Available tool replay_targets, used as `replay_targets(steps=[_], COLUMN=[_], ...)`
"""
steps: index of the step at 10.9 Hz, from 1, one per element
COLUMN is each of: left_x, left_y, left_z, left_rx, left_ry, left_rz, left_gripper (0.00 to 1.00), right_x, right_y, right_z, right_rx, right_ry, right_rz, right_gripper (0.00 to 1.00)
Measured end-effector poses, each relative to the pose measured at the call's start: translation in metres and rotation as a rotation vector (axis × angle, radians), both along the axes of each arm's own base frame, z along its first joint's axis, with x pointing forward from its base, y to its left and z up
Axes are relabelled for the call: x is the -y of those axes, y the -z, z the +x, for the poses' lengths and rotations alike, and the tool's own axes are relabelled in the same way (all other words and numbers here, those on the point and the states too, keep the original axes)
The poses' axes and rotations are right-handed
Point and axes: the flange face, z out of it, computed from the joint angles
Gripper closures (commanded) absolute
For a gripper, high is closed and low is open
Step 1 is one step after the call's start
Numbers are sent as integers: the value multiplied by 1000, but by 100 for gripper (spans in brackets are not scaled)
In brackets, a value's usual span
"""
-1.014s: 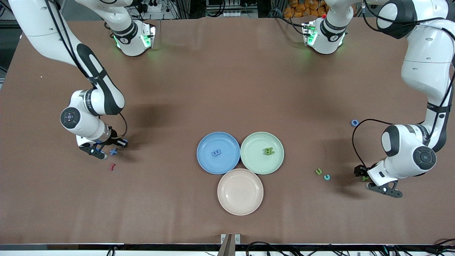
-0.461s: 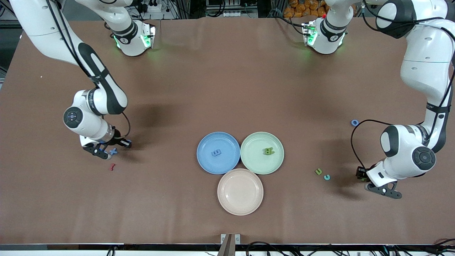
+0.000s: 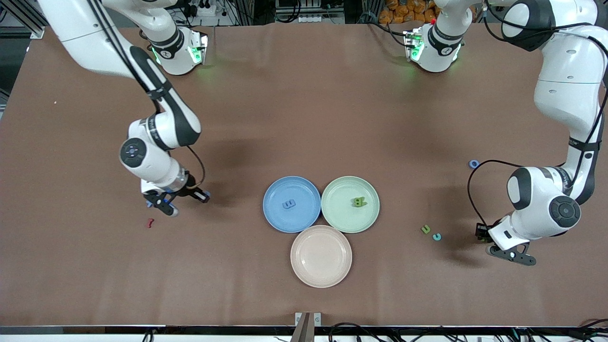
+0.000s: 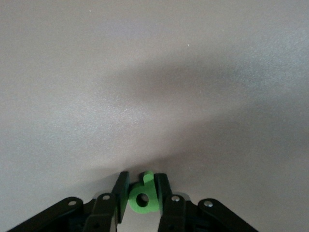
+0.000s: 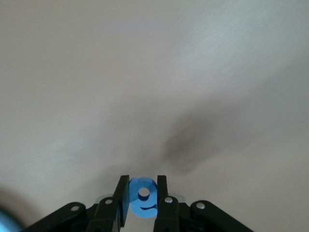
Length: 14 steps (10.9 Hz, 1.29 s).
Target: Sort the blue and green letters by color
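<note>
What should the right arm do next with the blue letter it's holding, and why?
Probably carry it on toward the blue plate. The right gripper is shut on a blue letter and sits over bare table, short of the plates. One blue letter already lies on that plate, so it looks like the blue pile. The left gripper is shut on a green letter.

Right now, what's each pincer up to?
Right pincer shut on blue letter, off the table. Left pincer shut on green letter. Nothing blocking the plates.
</note>
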Motion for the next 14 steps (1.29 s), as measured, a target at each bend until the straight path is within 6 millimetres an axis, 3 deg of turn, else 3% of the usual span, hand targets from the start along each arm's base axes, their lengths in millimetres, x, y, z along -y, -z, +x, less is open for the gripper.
replay_targets(steps=[3,7,8,9,10,14], left_x=[12,37,52,73,98,233], left_y=[-1,-12,-24,-37,-50,-84], left_z=[1,4,4,4,3,-22], left_rx=[2,11,13,10,6,-29], left_ry=[-36,-99,-126,-171,-219,-395], left_rz=[2,1,4,7,10,-40], left_gripper=[85,87,87,87,87,87], right_x=[-76,-144,-161,-178,-191,-198], right_y=[-10,-9,-13,-18,-22,-18], right_z=[12,27,29,29,29,31], right_rx=[-4,-17,-16,-21,-30,-36], right_ry=[141,347,394,437,461,470], right_rz=[44,111,132,157,178,186], right_gripper=[100,100,94,36,0,0])
